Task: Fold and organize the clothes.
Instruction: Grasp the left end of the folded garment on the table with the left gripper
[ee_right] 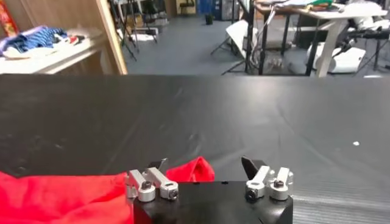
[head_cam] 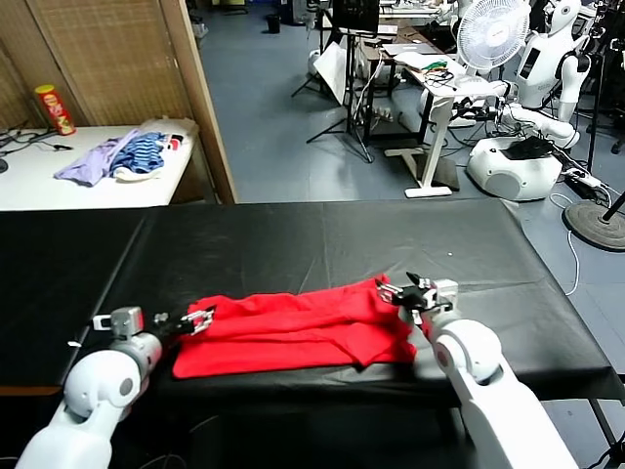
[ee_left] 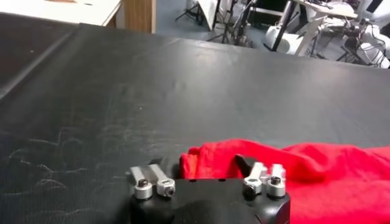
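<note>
The soft bright red T-shirt [head_cam: 298, 332] lies bunched between my left gripper [head_cam: 198, 319] at nine o'clock and right gripper [head_cam: 398, 293] at three, both with fingers apart, and I judge a shallow pinch could catch one layer only and skew the fold.

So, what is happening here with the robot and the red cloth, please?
A two-armed robot is folding a bright red soft-fabric T-shirt that lies bunched on the black-covered table. The left gripper is at the shirt's left end and the right gripper at its right end, both low by the fabric. In the wrist views the fingers of both are spread with cloth between them, not clamped. The fold is not finished.
</note>
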{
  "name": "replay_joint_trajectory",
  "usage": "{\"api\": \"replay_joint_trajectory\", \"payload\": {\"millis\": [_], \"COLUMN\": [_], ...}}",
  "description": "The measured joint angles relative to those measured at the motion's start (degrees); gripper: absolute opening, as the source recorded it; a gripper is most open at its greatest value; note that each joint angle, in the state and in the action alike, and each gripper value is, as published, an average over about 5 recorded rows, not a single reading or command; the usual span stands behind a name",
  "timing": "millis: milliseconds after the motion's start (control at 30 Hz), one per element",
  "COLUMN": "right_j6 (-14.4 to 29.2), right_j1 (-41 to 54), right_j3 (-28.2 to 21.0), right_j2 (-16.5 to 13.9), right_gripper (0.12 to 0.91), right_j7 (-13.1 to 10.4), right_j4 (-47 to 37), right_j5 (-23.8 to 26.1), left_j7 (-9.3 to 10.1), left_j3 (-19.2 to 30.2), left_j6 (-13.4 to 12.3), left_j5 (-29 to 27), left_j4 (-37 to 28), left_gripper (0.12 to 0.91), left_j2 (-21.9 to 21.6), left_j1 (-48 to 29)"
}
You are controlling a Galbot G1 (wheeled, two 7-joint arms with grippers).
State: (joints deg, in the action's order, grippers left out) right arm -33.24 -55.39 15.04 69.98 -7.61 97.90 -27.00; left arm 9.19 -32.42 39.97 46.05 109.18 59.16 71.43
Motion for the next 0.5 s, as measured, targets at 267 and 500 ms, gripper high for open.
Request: {"api": "replay_joint_trajectory", "payload": {"millis": [267,500], "right_j6": [5.77,8.74], "right_j1": [-1.18,-2.21], "right_j3": [-0.77,-0.43], "right_j2": [3.10,4.65], "right_gripper": [0.124,0.127], "right_j7": [-4.81,-3.10], "right_j4": [-1.70,-2.11], "right_j5": [5.77,7.21], "left_j7": [-0.32,-1.43], "left_j3": [0.73,2.36], "left_j6": [-3.93,-11.79], "left_j5": [-5.01,-17.20], "left_j4": [-1.02,-3.08], "left_gripper": [0.138,0.128], "left_j2": [1.00,2.67], "left_j1": [0.21,-0.48]}}
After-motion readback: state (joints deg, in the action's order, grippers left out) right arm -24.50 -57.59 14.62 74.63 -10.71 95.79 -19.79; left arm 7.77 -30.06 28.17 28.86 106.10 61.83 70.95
